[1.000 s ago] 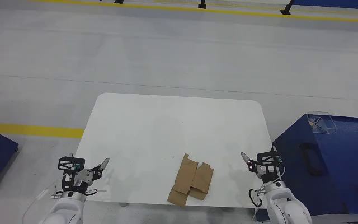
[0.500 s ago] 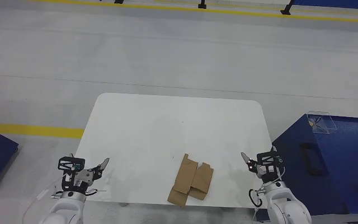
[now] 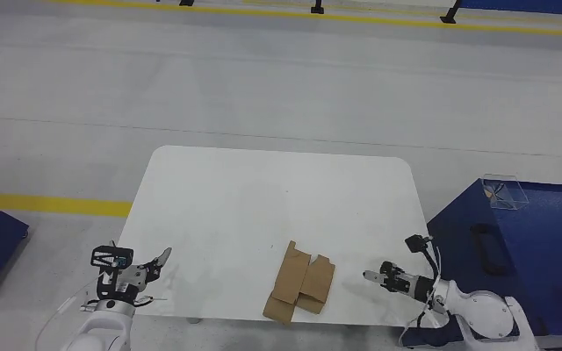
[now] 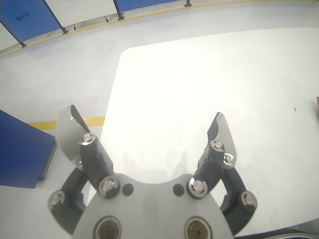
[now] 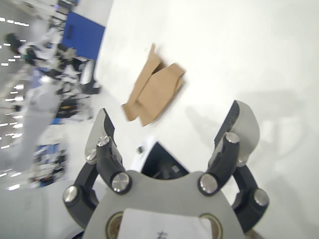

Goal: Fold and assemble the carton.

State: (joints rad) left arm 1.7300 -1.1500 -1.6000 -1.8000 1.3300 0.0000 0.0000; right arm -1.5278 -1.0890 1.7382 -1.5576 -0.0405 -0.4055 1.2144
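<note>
- Carton (image 3: 299,282): flat, unfolded brown cardboard blank, matte, lying on the surface (image 3: 263,184) close to its near edge, right of centre.
- Long axis runs from the near edge toward the far side, the far end leaning slightly right. Two overlapping panels; notched flaps at both ends.
- Right gripper (image 3: 369,275): just right of the carton, not touching, low over the near edge and aimed sideways at it. Jaws spread wide, nothing held; ribbed black pads (image 5: 230,115).
- Left gripper (image 4: 145,111): at the near left corner, well apart from the carton, jaws spread, nothing held.
- Surface: white, smooth, rounded corners.
</note>
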